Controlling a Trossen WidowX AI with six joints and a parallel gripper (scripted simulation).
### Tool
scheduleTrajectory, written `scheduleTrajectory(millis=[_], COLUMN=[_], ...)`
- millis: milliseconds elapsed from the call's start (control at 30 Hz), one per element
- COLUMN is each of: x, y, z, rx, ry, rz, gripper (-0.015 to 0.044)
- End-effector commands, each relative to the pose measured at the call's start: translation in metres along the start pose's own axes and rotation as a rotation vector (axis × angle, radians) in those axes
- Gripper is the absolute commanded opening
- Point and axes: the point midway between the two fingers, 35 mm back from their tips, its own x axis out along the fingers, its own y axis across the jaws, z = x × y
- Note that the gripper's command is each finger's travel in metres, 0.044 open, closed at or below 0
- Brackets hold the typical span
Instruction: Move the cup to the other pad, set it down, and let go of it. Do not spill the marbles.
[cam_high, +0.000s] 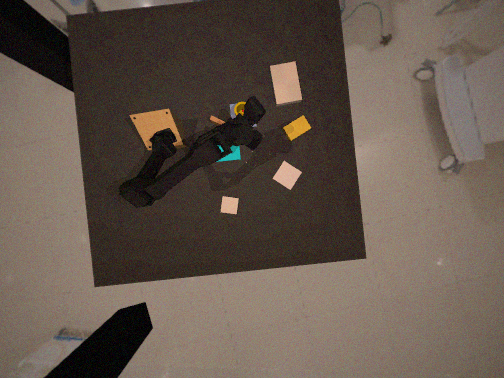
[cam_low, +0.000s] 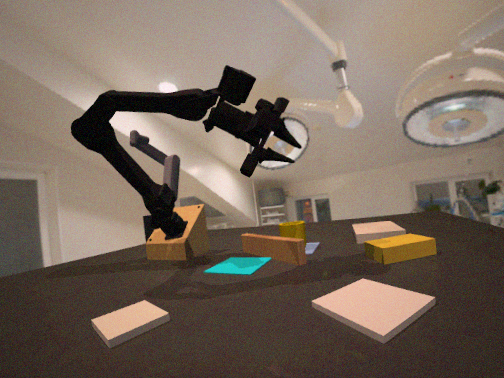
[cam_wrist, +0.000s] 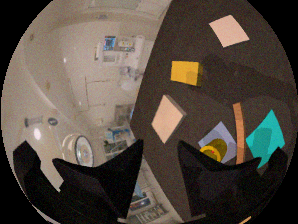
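Note:
The yellow cup (cam_high: 236, 108) (cam_low: 292, 232) (cam_wrist: 219, 148) stands upright on the pale blue pad (cam_low: 313, 247) (cam_wrist: 220, 128). A bit of red shows inside it; the marbles are too small to count. The teal pad (cam_high: 231, 154) (cam_low: 237, 266) (cam_wrist: 273, 126) bears nothing; the arm covers part of it in the top view. An orange-brown bar (cam_high: 216, 120) (cam_low: 272, 246) (cam_wrist: 238, 125) stands between the two pads. My gripper (cam_low: 297, 154) (cam_wrist: 160, 144) is partly open and empty, high above the table and well clear of the cup.
A yellow block (cam_high: 297, 128) (cam_low: 400, 248) (cam_wrist: 185, 73) and a pale pink slab (cam_high: 286, 83) (cam_low: 378, 230) (cam_wrist: 167, 119) lie beyond the blue pad. Other pink slabs (cam_high: 287, 175) (cam_high: 229, 205) lie nearer the exterior camera. A slanted wooden block (cam_high: 156, 122) (cam_low: 196, 235) stands by the arm's base.

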Motion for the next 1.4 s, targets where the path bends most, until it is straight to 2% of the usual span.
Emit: scheduleTrajectory(millis=[0, 167, 433, 1367], x=[0.043, 0.061, 0.071, 0.080], y=[-0.034, -0.061, -0.101, -0.119], z=[-0.052, -0.084, -0.123, -0.126], rx=[0.250, 0.391, 0.506, 0.508], ry=[0.062, -0.014, -0.287, -0.299], rz=[-0.375, -0.636, -0.935, -0.942], gripper=[0.0167, 0.0167, 0.0167, 0.0167])
